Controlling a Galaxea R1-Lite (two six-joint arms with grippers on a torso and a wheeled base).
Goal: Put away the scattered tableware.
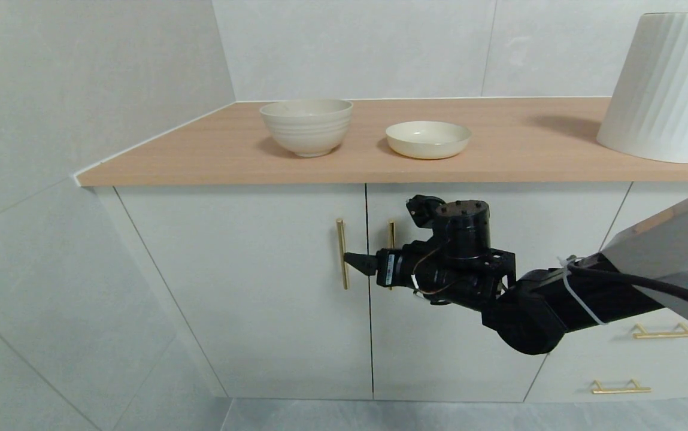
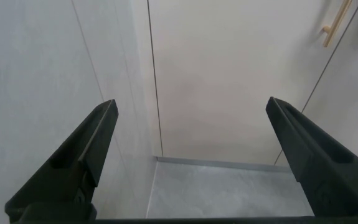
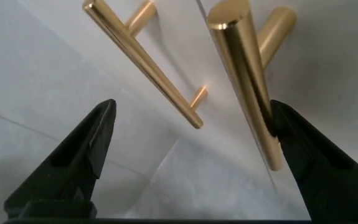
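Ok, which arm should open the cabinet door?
Right. The right gripper stands open at the gold door handles, one between its jaws; the left gripper faces the cabinet foot, away from them.

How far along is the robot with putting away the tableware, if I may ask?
Done: nothing; the deep bowl and shallow dish sit on the wooden countertop, cabinet doors shut. In hand: the right hand, open, is at the right door's gold handle, not gripping it. Left: opening the cabinet and stowing both pieces.

White ribbed container [image 1: 664,90] on countertop [image 1: 529,155]
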